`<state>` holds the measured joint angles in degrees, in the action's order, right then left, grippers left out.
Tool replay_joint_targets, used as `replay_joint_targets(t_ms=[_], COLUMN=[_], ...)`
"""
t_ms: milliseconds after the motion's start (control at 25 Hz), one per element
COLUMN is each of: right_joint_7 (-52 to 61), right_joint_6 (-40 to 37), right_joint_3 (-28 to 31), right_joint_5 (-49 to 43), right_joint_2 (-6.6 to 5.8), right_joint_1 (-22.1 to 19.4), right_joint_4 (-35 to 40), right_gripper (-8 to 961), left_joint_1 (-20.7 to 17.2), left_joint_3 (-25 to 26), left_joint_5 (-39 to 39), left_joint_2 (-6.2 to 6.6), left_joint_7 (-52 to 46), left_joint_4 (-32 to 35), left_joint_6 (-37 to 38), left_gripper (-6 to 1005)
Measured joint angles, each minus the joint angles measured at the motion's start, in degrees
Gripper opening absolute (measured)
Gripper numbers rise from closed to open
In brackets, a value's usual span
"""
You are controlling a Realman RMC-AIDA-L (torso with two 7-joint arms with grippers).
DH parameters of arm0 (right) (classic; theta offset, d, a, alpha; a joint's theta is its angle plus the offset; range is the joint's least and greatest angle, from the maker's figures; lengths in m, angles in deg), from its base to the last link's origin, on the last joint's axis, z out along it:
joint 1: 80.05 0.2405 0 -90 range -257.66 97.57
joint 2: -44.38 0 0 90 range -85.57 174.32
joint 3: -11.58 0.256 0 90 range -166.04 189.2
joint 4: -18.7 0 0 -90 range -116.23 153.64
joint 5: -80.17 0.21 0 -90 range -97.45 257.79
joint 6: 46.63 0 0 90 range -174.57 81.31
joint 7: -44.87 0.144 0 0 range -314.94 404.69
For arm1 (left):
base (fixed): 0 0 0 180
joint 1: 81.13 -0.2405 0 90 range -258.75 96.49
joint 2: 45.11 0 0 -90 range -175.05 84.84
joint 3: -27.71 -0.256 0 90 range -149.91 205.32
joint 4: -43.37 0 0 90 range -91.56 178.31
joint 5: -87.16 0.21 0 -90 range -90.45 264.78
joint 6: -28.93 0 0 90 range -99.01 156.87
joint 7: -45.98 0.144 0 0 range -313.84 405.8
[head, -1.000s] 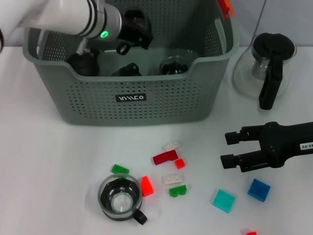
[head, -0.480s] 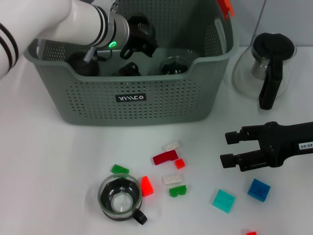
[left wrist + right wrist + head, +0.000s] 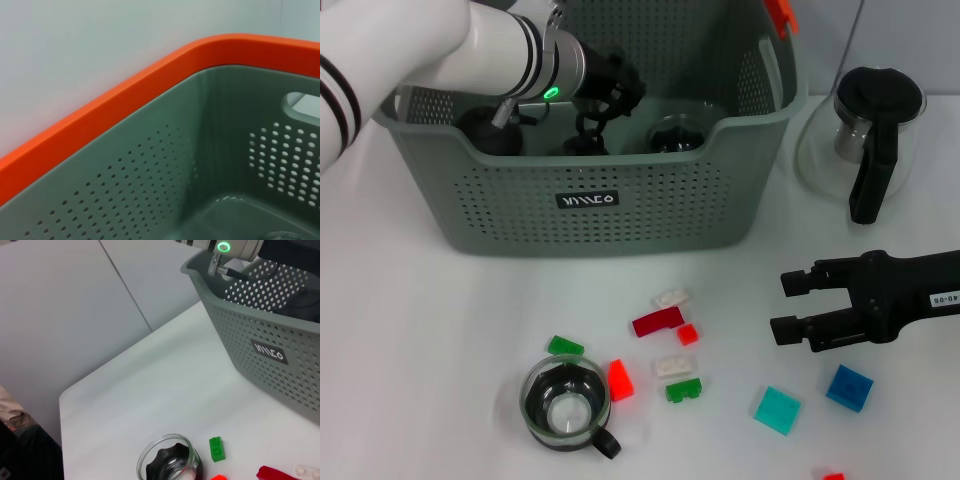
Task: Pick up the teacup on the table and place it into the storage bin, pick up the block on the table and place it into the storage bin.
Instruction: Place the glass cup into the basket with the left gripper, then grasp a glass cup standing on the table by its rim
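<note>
The teacup [image 3: 565, 403], clear glass with a black insert and handle, stands on the white table at the front left, and it also shows in the right wrist view as teacup [image 3: 170, 465]. Several small blocks lie to its right, among them a red block [image 3: 657, 321], a green block [image 3: 684, 389], a cyan block [image 3: 777, 410] and a blue block [image 3: 848, 387]. The storage bin [image 3: 600, 200] stands at the back and holds dark cups. My left gripper [image 3: 600, 95] reaches down inside it. My right gripper [image 3: 792, 304] hovers open over the table, right of the blocks, holding nothing.
A glass teapot [image 3: 870, 130] with a black lid and handle stands right of the bin. An orange clip [image 3: 780, 14] sits on the bin's back right corner. The left wrist view shows only the bin's perforated inner wall [image 3: 150, 165] under an orange band.
My left arm has pushed farther right and lower inside the bin. The right gripper, the teacup and the blocks have not moved.
</note>
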<state>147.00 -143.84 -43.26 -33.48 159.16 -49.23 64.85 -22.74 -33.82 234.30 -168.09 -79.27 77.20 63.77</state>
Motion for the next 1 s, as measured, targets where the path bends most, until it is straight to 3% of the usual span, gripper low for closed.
replay_joint_targets(t_ms=[120,320,560,760,920,1000], right_joint_7=[0.0,0.0,0.0,-0.4,-0.6,-0.6], right_joint_6=[0.0,0.1,0.1,0.1,0.1,0.1], right_joint_3=[0.0,0.0,0.0,0.5,1.2,1.5], right_joint_5=[0.0,-0.1,-0.1,-0.1,-0.1,-0.1], right_joint_2=[0.00,-0.04,-0.30,-0.45,-0.54,-0.58], right_joint_1=[0.0,0.0,-0.1,-0.1,-0.1,-0.1], right_joint_4=[0.0,-0.1,-0.2,-0.2,-0.2,-0.2], right_gripper=[890,890,890,890,890,890], left_joint_1=[-0.4,-1.7,-5.0,-8.7,-14.9,-17.4], left_joint_3=[0.0,0.4,1.1,5.9,8.1,8.1], left_joint_5=[0.0,0.0,-0.1,-6.6,-24.0,-28.3], left_joint_2=[-0.15,-0.18,0.47,0.64,1.09,0.83], left_joint_7=[-0.1,-0.5,-4.2,-6.4,2.9,8.8], left_joint_4=[0.7,4.1,15.6,31.6,44.8,49.9], left_joint_6=[-0.4,0.6,8.0,23.4,47.2,58.9], left_gripper=[226,453,657,739,805,838])
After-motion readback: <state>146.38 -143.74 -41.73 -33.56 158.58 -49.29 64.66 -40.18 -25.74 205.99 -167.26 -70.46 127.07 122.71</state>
